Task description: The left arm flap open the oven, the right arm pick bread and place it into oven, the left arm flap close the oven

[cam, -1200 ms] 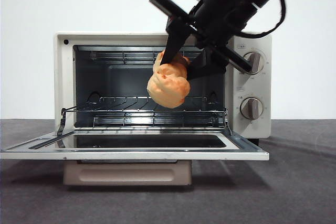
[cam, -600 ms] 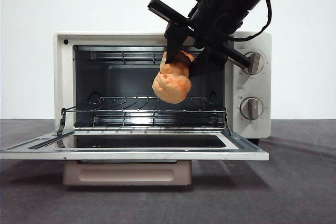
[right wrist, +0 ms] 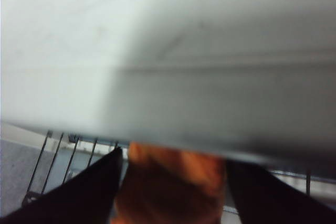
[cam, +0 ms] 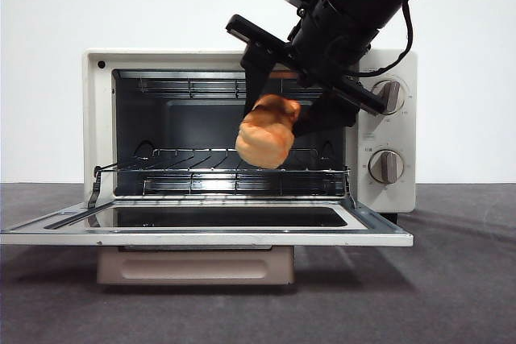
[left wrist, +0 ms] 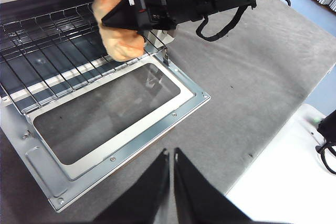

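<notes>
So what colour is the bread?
Golden orange, paler underneath; the bread shows best in the front view, being let go by the right pincer.

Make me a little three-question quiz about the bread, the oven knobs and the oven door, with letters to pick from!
1. Where is the bread?
A. lying on the open door
B. in the opening right hand above the wire rack
C. on the table beside the oven

2. How many round knobs does the oven have?
A. two
B. four
C. none

3. How is the oven door?
A. shut
B. folded down open
C. taken off

Answers:
1. B, the right hand is letting go of the bread at the oven's mouth, above the rack.
2. A, one knob sits above the other.
3. B, the door lies flat in front while the left hand waits, closed, nearby.
</notes>
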